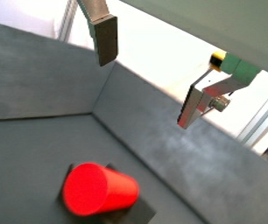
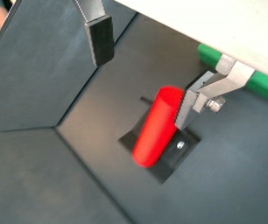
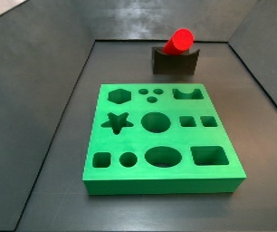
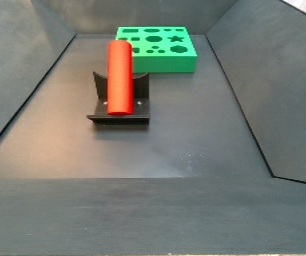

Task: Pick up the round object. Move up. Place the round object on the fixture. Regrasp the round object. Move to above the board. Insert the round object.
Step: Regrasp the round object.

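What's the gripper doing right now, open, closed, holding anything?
Gripper: open and empty, above the round object, which rests on the fixture.

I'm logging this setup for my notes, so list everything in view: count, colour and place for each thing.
Peg: one, bright red, lying in the notch on top of the fixture, apart from the board.
Fixture: one, dark grey-black, on the floor beyond the board's far edge in a side view.
Board: one, bright green, many shaped holes, flat on the floor, all holes empty.
End effector: one, silver fingers with dark pads, open, above the peg and not touching it; seen only in the wrist views.
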